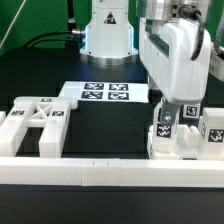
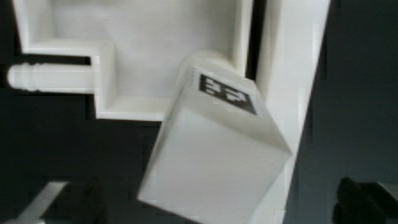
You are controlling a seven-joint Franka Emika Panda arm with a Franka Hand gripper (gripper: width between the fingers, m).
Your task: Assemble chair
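The chair is in loose white tagged parts. Its X-braced frame [image 1: 35, 122] lies at the exterior view's left. A cluster of white blocks [image 1: 172, 138] stands at the exterior view's right, by the front rail, with another tagged block [image 1: 212, 130] beside it. My gripper [image 1: 176, 116] hangs straight over this cluster. In the wrist view a slanted white piece with a tag [image 2: 222, 140] lies between my dark fingertips [image 2: 43, 203], with a gap on each side. The gripper [image 2: 205, 205] is open and grips nothing. Behind the piece are a larger white block [image 2: 143, 35] and a round peg [image 2: 45, 75].
The marker board [image 1: 105, 93] lies flat at the middle back of the black table. A long white rail [image 1: 100, 172] runs along the front edge. The arm's base [image 1: 108, 35] stands behind the board. A black cable [image 1: 35, 45] trails at the back left.
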